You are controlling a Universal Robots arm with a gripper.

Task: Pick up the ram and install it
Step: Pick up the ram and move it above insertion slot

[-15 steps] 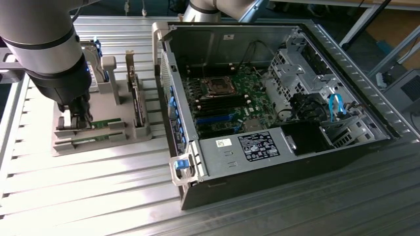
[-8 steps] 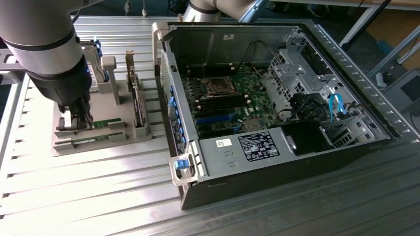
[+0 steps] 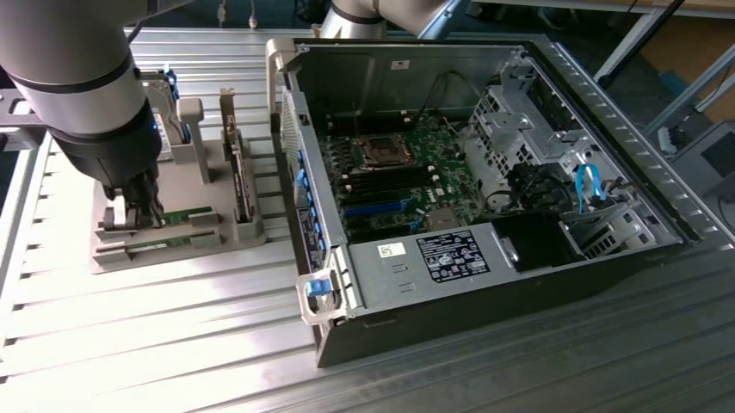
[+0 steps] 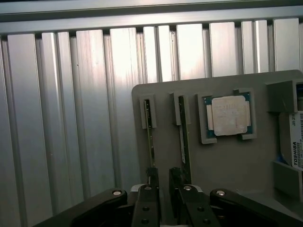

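Note:
Two ram sticks stand on edge in slots of a grey holder plate [image 4: 222,165]: one ram [image 4: 150,137] and a second stick [image 4: 182,142] beside it. In the exterior view a ram [image 3: 189,214] shows as a green strip on the holder [image 3: 172,255] at the exterior view's left. My gripper [image 3: 136,219] hangs low over that holder. In the wrist view my gripper [image 4: 164,174] is open with a narrow gap. Its fingertips [image 4: 152,176] sit at the ends of the two sticks, and nothing shows between them.
An open computer case [image 3: 597,267] lies at the exterior view's right, with the motherboard [image 3: 431,142], its processor socket [image 3: 385,153] and dark memory slots [image 3: 356,185] exposed. On the holder sit a square silver processor [image 4: 229,116] and a labelled hard drive [image 4: 296,146]. Slatted metal table [image 3: 172,344] all around.

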